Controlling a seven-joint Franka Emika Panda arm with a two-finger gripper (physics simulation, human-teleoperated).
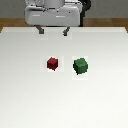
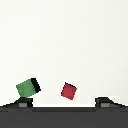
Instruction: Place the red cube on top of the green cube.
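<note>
The red cube (image 1: 53, 63) rests on the white table (image 1: 30, 95) near its middle. To the exterior view's right of it sits the green cube (image 1: 80, 65), slightly larger and turned at an angle, with a small gap between the two. My gripper (image 1: 53, 31) hangs high at the table's far edge, well behind both cubes, open with nothing between its fingers. In the wrist view the red cube (image 2: 69, 90) lies apart from the dark fingertips (image 2: 23, 104), the green cube's lower edge meets the left one, and the gripper (image 2: 64, 103) holds nothing.
The white table fills most of the exterior view. A wooden floor strip (image 1: 110, 22) shows beyond its far edge, beside the arm's grey body (image 1: 52, 12).
</note>
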